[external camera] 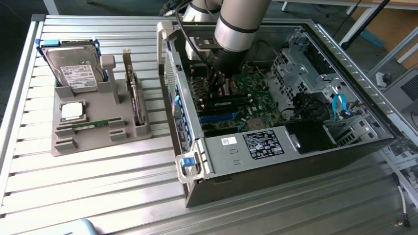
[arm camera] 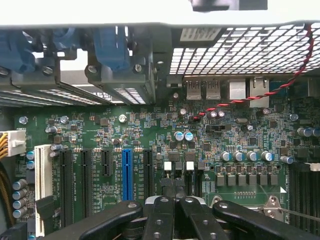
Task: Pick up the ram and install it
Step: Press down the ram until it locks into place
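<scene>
- Exterior view: the robot arm reaches into the open computer case (external camera: pixel 274 147) on the slatted metal counter (external camera: pixel 98 186), its pincer (external camera: pixel 219 78) low over the motherboard (external camera: pixel 251 98).
- Wrist view: the pincer (arm camera: pixel 175 200) is closed tight with nothing between its fingers (arm camera: pixel 161 212), just above the green board near the blue expansion slot (arm camera: pixel 127 172).
- The ram (external camera: pixel 97 123) lies flat in the grey parts holder (external camera: pixel 91 137) at the exterior view's left, well apart from the pincer, beside the processor chip (external camera: pixel 72 110) and the hard drive (external camera: pixel 75 71).
</scene>
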Motion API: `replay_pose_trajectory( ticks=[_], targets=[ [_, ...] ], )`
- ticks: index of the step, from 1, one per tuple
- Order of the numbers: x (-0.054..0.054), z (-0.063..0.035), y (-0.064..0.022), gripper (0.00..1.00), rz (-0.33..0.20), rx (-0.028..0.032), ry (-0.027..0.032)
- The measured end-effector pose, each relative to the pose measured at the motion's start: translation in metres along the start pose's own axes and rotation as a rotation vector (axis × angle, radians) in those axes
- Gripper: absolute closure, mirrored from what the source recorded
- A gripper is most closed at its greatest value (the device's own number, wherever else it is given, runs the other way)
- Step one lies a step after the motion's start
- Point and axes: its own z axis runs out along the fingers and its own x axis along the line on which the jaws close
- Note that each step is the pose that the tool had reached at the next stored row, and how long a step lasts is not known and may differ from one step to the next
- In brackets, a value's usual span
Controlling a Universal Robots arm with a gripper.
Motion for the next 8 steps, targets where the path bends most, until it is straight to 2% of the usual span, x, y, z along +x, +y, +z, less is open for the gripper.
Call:
replay_pose_trajectory(
  ticks=[8],
  targets=[
    [0.0000,0.0013,0.0000,0.89,0.000,-0.0001,0.0002]
  ],
)
